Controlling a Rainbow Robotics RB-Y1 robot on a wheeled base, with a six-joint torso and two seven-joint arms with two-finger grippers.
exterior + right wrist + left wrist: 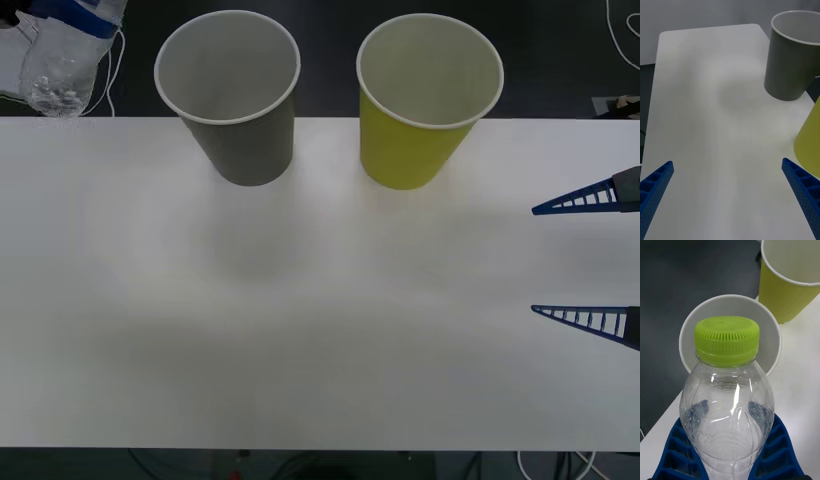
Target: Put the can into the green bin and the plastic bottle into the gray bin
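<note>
Now the left gripper (730,450), clamped around the clear plastic bottle (728,397), holds it aloft beside the gray bin (228,95), so the carry needs centring over that rim, while the right gripper (590,260) waits open.

Looks like a lab or robot test setup: plain white counter (300,330) on a dark floor, loose white cables (622,25) at upper right of the front view and more cables (555,465) along the bottom edge.
</note>
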